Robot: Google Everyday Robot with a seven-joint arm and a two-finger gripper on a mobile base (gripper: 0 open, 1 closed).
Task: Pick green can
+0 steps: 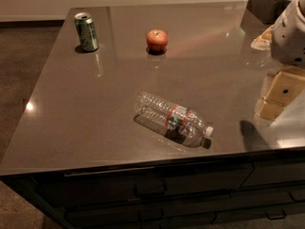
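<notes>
The green can (86,31) stands upright at the far left of the dark countertop (95,109), green and white sided with a silver top. My gripper (279,98) shows at the right edge of the view, tan under a white arm housing (290,32), low over the counter's right side. It is far from the can, which sits across the counter to the upper left. Nothing is seen in the gripper.
A red apple (157,39) sits right of the can at the back. A clear plastic bottle with a red label (172,119) lies on its side near the front. Dark containers (267,4) stand at the back right. Drawers (152,190) run below the front edge.
</notes>
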